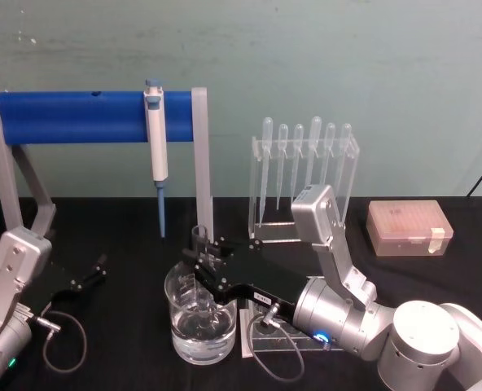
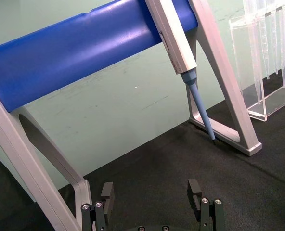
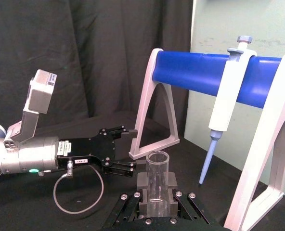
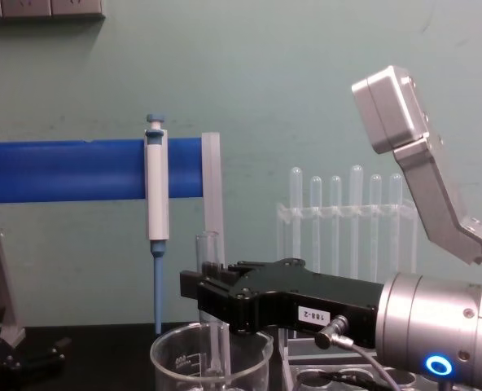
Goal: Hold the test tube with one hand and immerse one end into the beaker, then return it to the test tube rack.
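**Test tube held upright in the beaker by the right gripper**

The test tube [image 4: 208, 248] is pinched just below its open rim between the fingers [image 3: 142, 182] of the right gripper [image 1: 202, 262]. This gripper reaches in from the robot's right, low over the black desk [image 1: 127, 236]. The tube is held upright, with its rim above the fingers and its round end down inside the beaker [image 1: 174, 322]. The beaker stands near the front of the desk and holds clear liquid in its lower part. It cannot be told whether the tube's tip is under the surface.

The left gripper [image 2: 151, 192] is parked at the desk's left side, its fingers spread and nothing held.

A clear test tube rack [image 4: 302, 379] is seen just beside the beaker, beneath the right arm. Farther back, a micropipette [image 1: 155, 138] is hung on a blue-barred stand [image 1: 78, 116]. To the right of that are a clear rack of plastic pipettes [image 1: 306, 163] and a pink tip box [image 1: 408, 228].

The pick-up is judged to be done and the dipping step to be in hand. The tube is yet to be lifted clear of the beaker, carried to the rack and set into a hole.
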`<control>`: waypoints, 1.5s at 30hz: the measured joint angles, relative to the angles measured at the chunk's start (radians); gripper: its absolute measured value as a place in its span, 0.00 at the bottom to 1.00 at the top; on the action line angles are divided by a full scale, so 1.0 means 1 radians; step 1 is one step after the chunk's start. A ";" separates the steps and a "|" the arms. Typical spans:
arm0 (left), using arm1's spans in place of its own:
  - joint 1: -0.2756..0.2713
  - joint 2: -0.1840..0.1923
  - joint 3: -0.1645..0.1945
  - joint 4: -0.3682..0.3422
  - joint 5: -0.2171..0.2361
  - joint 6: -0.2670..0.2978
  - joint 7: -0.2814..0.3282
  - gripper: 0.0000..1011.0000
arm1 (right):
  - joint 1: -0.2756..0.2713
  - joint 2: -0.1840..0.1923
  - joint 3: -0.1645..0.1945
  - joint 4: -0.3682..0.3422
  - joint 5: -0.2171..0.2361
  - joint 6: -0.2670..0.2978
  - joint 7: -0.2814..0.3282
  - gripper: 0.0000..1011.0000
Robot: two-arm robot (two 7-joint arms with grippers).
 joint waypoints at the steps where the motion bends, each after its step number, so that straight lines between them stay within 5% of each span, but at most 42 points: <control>1: 0.000 0.000 0.000 0.000 0.000 0.000 0.000 0.99 | 0.000 0.000 0.000 0.000 0.000 0.000 0.000 0.22; 45: 0.000 0.000 0.000 0.000 0.000 0.000 0.000 0.99 | 0.000 0.000 0.000 0.000 0.000 0.000 0.000 0.22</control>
